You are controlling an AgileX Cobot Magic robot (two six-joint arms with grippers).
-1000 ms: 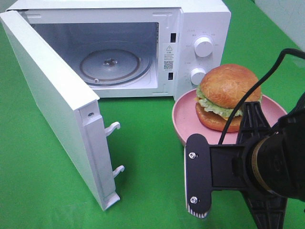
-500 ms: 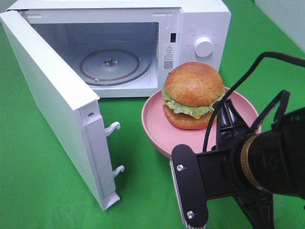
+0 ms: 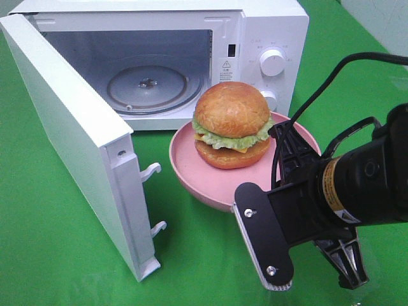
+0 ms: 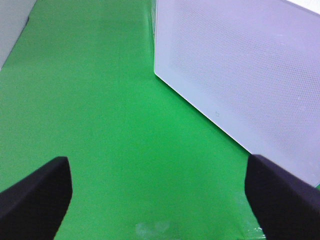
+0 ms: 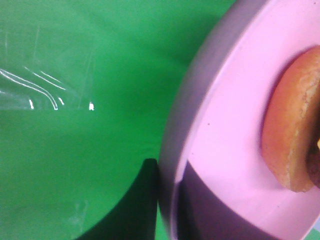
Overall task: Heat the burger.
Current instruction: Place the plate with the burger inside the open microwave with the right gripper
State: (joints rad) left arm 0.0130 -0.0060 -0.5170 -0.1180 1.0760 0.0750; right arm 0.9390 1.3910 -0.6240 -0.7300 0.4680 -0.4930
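Observation:
The burger [image 3: 231, 124], with golden-brown buns, green lettuce and yellow cheese, sits on a round pink plate [image 3: 191, 166]. My right gripper [image 3: 285, 143] is shut on the plate's right rim and holds it in front of the open microwave [image 3: 268, 25]. In the right wrist view my gripper [image 5: 167, 205] clamps the plate's rim [image 5: 200, 100], with the burger's bun [image 5: 290, 135] at the edge. My left gripper [image 4: 160, 195] is open and empty over the green cloth, beside the microwave door [image 4: 240, 75].
The microwave door [image 3: 64, 127] stands swung open to the left, with its latches pointing right. A glass turntable [image 3: 148, 86] lies inside the cavity. Two knobs [image 3: 273, 62] are on the right panel. A green cloth [image 3: 64, 255] covers the table.
My right gripper has carried the plate and burger to the left, from in front of the knobs towards the open cavity. The microwave has not moved.

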